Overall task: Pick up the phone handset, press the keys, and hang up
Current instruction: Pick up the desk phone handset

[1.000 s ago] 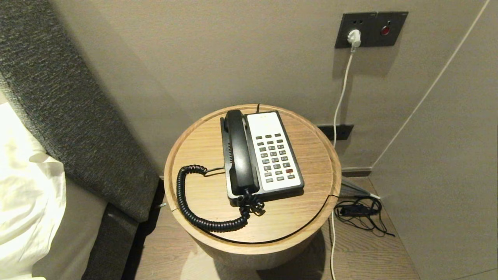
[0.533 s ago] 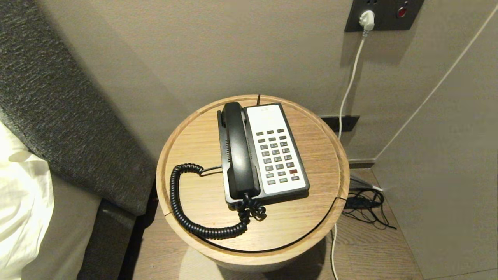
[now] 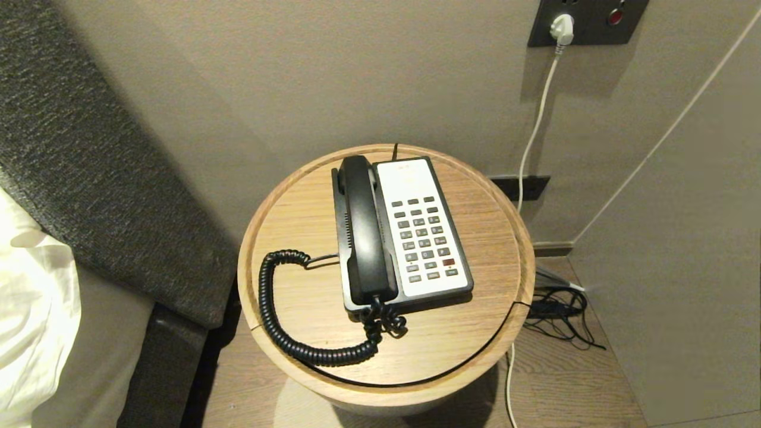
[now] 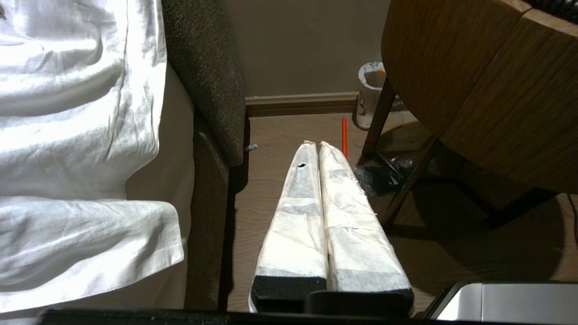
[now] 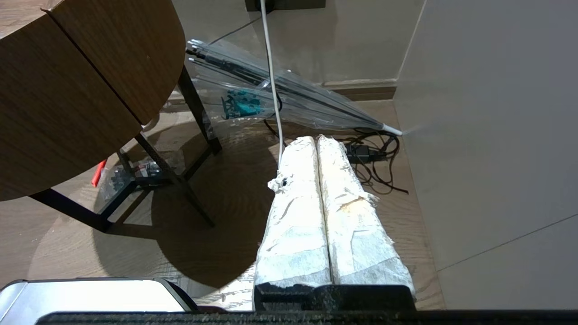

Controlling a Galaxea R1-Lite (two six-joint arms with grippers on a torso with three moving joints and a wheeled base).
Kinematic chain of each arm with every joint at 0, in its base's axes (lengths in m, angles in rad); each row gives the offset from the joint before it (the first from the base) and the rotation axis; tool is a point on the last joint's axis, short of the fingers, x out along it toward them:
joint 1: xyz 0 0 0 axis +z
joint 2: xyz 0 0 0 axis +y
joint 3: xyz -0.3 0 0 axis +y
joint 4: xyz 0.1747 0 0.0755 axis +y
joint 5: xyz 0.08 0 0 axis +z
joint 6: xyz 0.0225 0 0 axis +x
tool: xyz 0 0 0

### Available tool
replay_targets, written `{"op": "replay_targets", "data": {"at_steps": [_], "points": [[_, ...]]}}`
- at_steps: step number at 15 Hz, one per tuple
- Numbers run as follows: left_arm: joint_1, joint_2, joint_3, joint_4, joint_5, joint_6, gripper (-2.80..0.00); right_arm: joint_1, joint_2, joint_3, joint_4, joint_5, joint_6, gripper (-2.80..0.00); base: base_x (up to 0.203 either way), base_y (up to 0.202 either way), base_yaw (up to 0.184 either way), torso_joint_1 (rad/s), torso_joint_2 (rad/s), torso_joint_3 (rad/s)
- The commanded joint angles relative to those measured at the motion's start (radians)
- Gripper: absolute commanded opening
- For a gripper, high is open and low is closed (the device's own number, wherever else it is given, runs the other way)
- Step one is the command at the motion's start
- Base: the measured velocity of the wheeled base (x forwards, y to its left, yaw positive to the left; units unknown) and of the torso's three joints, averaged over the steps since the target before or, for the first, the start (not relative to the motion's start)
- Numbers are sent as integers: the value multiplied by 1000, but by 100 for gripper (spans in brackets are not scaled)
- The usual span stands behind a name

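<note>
One phone handset (image 3: 364, 229) is seen cradled on the left side of the black-and-white phone base (image 3: 416, 229), which sits near the middle of the round wooden surface (image 3: 475, 321). One coiled cord (image 3: 279, 321) is looped over the left front of the surface, close to its raised rim. Bare wood is left at the front and right. A padded headboard (image 3: 101, 178) and the bed (image 4: 81, 135) are found just left; one white cable (image 3: 532, 137) hangs right. Two claws are held low beside the surface, the left claw (image 4: 316, 146) and the right claw (image 5: 314, 140), each pressed closed and empty.
</note>
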Motion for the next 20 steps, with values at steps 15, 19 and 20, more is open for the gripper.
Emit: {"op": "replay_targets", "data": {"at_steps": [15,19,20], "points": [[-43,975,-1205,635,-392,-25,-280,0,-2,0,-2,1,-2,-280,0,0,0,0,0,0],[-341,1167,-1495,791,-360,-223,-280,0,-2,2,-2,1,-1,-280,0,0,0,0,0,0],[-385,1210,-1533,817,-294,-244,-280,0,-2,0,-2,1,-1,-280,0,0,0,0,0,0]]}}
